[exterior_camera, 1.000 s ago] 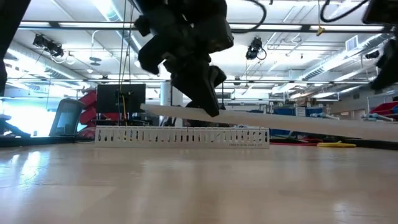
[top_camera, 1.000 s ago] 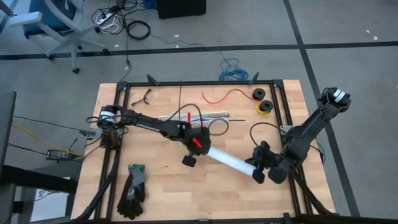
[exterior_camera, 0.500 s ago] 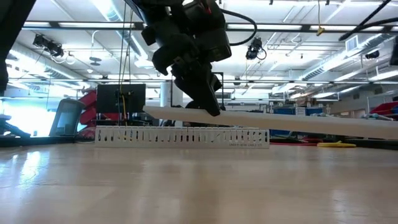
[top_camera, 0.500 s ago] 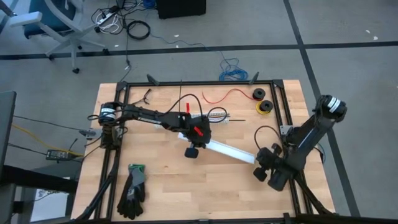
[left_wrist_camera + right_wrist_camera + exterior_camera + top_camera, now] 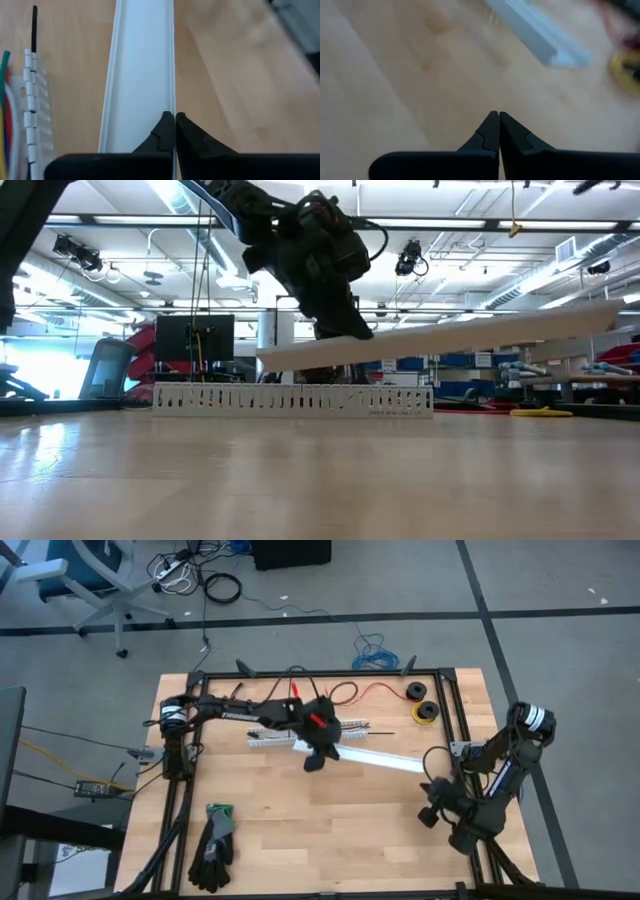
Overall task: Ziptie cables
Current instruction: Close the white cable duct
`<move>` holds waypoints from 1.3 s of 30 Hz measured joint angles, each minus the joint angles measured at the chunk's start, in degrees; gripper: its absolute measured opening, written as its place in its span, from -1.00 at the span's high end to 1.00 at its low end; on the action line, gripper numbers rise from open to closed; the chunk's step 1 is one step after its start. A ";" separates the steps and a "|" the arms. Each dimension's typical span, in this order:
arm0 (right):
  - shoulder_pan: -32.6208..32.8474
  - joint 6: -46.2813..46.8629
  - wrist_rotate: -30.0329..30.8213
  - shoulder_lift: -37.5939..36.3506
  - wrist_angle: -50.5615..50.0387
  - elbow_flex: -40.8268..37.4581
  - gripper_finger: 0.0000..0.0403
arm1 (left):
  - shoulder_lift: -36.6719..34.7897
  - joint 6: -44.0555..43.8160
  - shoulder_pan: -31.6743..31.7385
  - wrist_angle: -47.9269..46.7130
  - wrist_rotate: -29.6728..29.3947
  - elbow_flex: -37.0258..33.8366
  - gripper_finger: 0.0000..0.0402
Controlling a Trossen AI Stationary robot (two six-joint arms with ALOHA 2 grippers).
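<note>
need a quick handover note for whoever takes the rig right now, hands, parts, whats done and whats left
Left hand: shut on one side wall of the long white channel cover, holding it lifted and tilted off the table.
Right hand: shut and holding nothing, pulled back near the table's right edge.
The cables lie inside the slotted white channel at the back of the table.
Done: cover picked up. No zip tie visible on the bundle.
Left: set the cover down, then tie the cables.
</note>
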 joint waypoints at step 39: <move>-12.51 -15.43 21.98 -0.26 -6.81 -0.02 0.70 | -0.21 -1.93 9.89 -10.08 28.51 0.02 0.95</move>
